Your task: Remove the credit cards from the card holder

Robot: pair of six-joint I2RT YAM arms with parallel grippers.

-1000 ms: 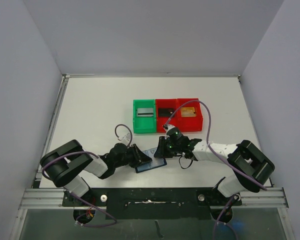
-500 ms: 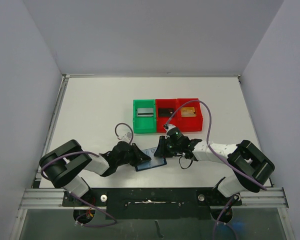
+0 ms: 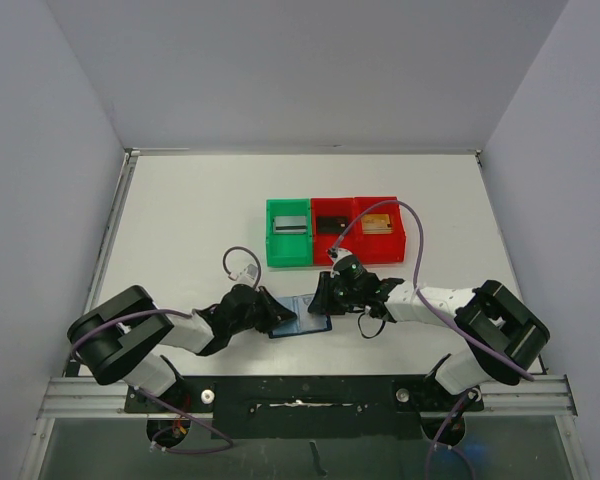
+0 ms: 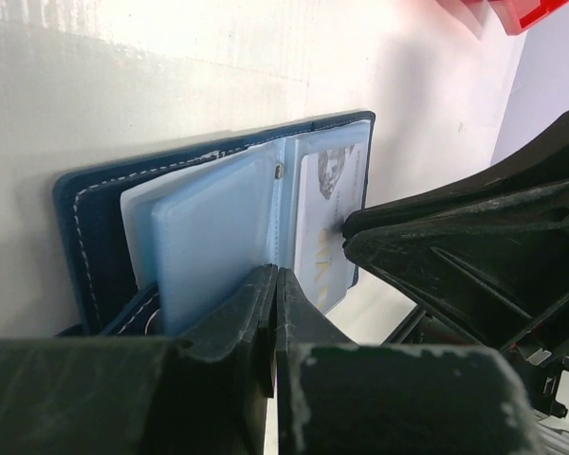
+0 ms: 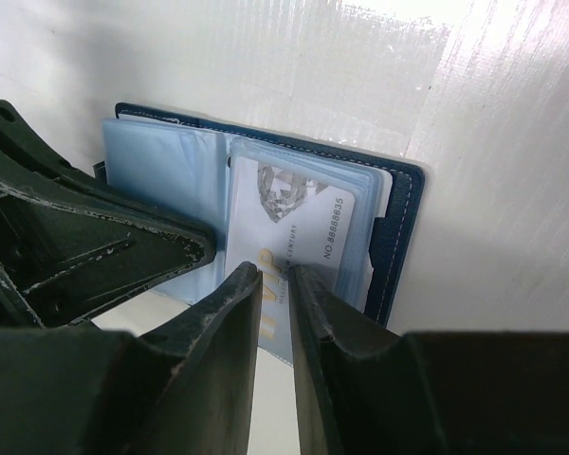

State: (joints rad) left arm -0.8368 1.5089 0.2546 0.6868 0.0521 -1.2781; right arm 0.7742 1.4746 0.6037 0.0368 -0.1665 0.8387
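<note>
The card holder, dark navy and lying open, sits between my grippers with its light blue pocket panels up. A white card printed VIP sits in the right-hand sleeve and also shows in the left wrist view. My left gripper is shut, its tips at the left panel's inner edge. My right gripper stands over the white card with only a narrow gap between its jaws and nothing between them. A silver-grey card, a black card and a gold-tan card lie in the bins.
A green bin and two red bins stand in a row just behind the card holder. The two grippers are close together over the holder; the right one fills the right side of the left wrist view.
My left arm has shifted, its elbow dropping to the lower left and its gripper staying at the card holder. The right gripper has barely moved.
</note>
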